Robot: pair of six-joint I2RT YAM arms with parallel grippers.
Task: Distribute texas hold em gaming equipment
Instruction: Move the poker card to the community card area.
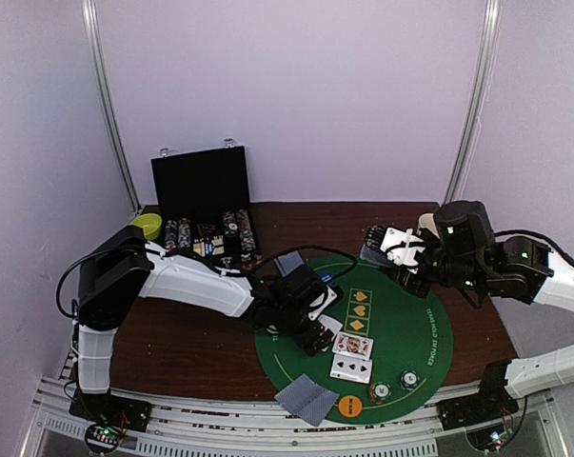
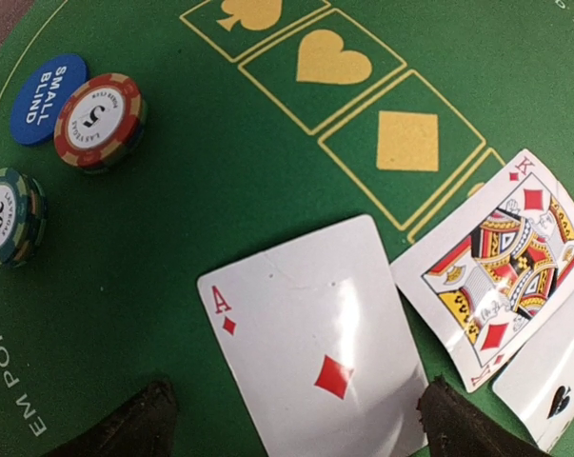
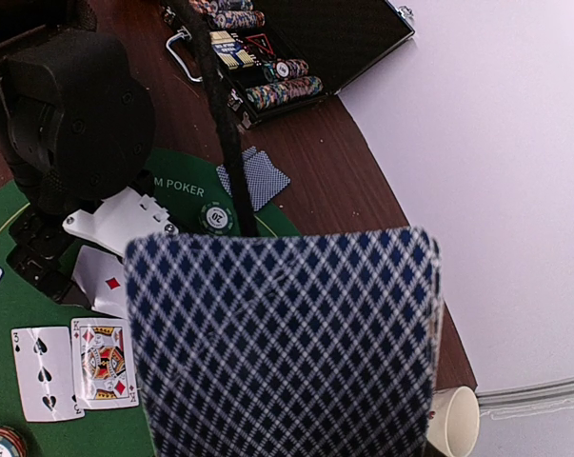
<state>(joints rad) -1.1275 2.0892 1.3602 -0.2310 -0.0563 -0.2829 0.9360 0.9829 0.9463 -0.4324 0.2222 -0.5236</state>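
Two chip stacks [image 2: 101, 119] sit leftmost on the green mat [image 2: 220, 219]: the red-rimmed one just beside the blue small-blind disc [image 2: 39, 95], the dark one [image 2: 10, 214] nearer the rim. Your left gripper [image 2: 301, 428] stands wide, holding nothing; the ace of diamonds [image 2: 315, 333] lies face up between its fingertips [image 2: 134, 424]. Right of it, the king of diamonds [image 2: 501, 262], then the three of spades [image 2: 553, 381], both face up. Far right, your right gripper [image 1: 393, 249] is clamped on a face-down deck [image 3: 287, 343], raised above the table [image 1: 191, 343].

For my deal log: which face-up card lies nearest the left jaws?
The ace of diamonds, between the open jaws; the king of diamonds and three of spades lie off to one side.
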